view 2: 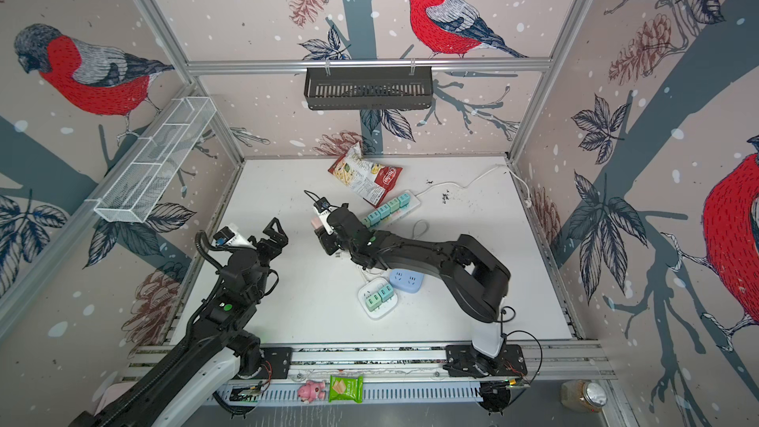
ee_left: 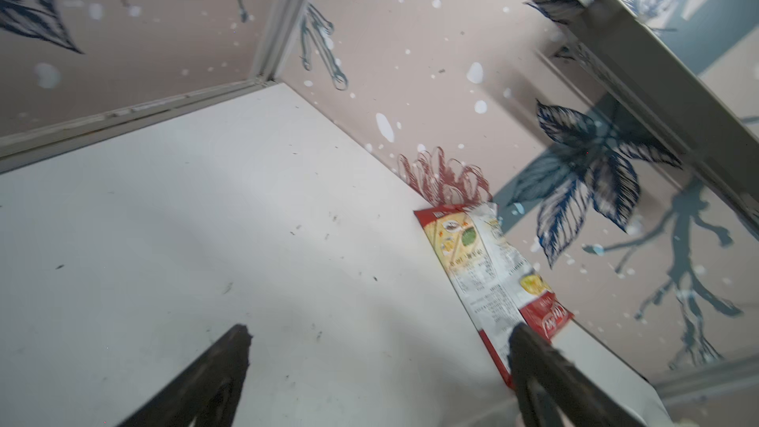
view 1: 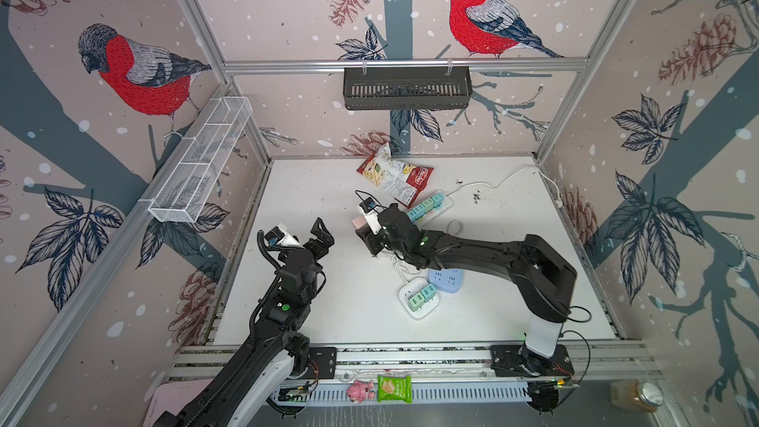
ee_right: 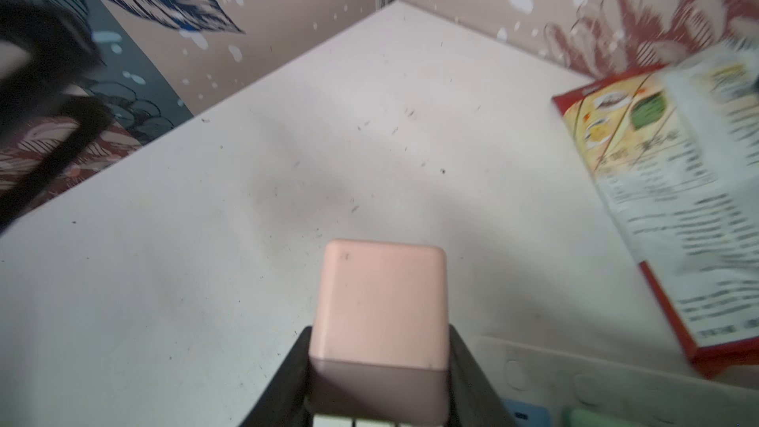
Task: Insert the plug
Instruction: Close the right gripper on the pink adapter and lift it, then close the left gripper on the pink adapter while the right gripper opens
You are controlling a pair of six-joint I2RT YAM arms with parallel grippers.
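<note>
In the right hand (ee_right: 378, 379), pink plug (ee_right: 380, 301), long axis outward.

The flat white bench (view 1: 320, 199) is carrying a crinkled red-and-white foil snack bag (view 1: 396, 179) near its back edge. A long white plastic power strip (view 1: 431, 205) is lying just beside the bag, towards the front right. A thin white cable (view 1: 505, 178) is trailing right of the bag. Well in front of the bag, a square white socket block (view 1: 419, 297) and a rounded pale-blue socket block (view 1: 447, 279) are sitting side by side.
</note>
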